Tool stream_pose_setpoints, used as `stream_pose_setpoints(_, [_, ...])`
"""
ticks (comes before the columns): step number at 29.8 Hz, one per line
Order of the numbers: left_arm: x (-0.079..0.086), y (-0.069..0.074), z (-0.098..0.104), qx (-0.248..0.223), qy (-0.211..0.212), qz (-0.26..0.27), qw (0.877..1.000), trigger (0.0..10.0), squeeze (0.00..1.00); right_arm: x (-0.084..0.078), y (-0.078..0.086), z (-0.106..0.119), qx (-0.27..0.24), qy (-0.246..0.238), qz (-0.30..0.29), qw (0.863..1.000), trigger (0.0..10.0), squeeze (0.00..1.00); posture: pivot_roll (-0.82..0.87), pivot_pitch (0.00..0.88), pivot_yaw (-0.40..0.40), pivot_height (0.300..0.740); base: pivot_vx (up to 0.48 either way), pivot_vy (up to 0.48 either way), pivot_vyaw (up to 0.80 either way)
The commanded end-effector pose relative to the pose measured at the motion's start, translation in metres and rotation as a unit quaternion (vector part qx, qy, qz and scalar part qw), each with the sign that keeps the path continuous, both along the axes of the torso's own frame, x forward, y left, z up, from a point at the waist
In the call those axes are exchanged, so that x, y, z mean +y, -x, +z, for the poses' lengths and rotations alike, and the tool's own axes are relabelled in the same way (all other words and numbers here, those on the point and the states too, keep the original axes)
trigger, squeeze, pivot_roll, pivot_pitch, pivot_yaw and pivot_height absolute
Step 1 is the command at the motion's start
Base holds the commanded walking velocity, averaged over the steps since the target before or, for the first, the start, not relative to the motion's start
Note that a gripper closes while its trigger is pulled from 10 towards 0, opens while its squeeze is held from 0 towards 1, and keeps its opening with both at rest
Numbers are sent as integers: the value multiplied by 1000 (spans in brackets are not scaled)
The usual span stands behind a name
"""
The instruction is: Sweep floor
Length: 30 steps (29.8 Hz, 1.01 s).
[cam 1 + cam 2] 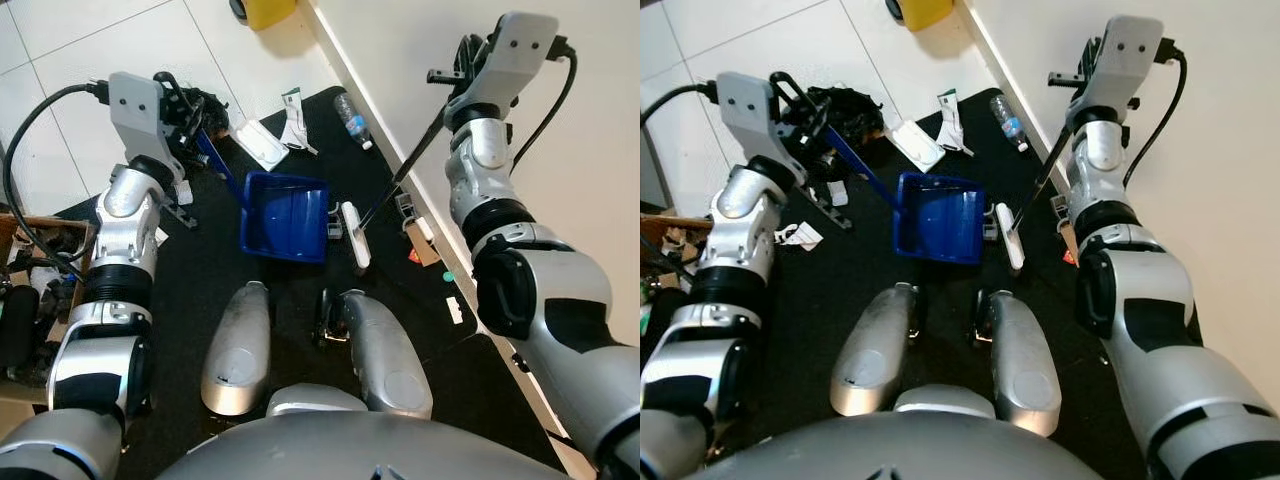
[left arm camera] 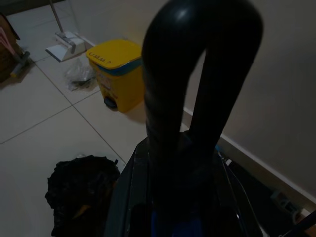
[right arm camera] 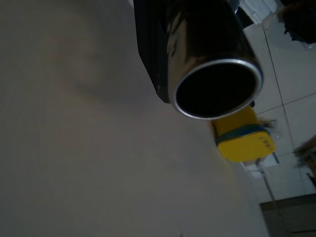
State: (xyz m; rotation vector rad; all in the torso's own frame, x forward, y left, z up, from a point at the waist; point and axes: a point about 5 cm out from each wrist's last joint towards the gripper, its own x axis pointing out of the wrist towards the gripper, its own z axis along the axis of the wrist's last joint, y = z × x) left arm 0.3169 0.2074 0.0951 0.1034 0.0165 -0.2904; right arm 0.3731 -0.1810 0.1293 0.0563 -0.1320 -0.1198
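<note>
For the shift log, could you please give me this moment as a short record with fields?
left tool: shut on the dustpan's handle
right tool: shut on the broom's pole
dustpan: blue, resting on the black mat, open side toward the broom head
broom: white head on the mat just right of the dustpan, pole slanting up to the right tool
litter: plastic bottle by the wall, white packaging beyond the dustpan, small scraps near the skirting
yellow bin: on the tiles by the wall
sweep: litter not yet in the dustpan
</note>
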Motion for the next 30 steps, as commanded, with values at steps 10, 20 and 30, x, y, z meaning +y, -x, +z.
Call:
stream_pose_setpoints(10, [13, 9, -8, 24, -7, 36, 999, 10000, 0, -1, -3, 4, 0, 15, 1, 1000, 10000, 0, 353, 212, -30, 740, 0, 0, 0])
stream_pose_setpoints(20, [5, 8, -19, 51, -6, 70, 996, 10000, 0, -7, -2, 4, 9, 70, -34, 997, 10000, 0, 387, 217, -29, 740, 0, 0, 0])
stream_pose_setpoints(30, [-5, 18, -15, 48, -2, 40, 998, 10000, 0, 15, -2, -9, 41, -29, 8, 999, 10000, 0, 461, 237, -5, 740, 0, 0, 0])
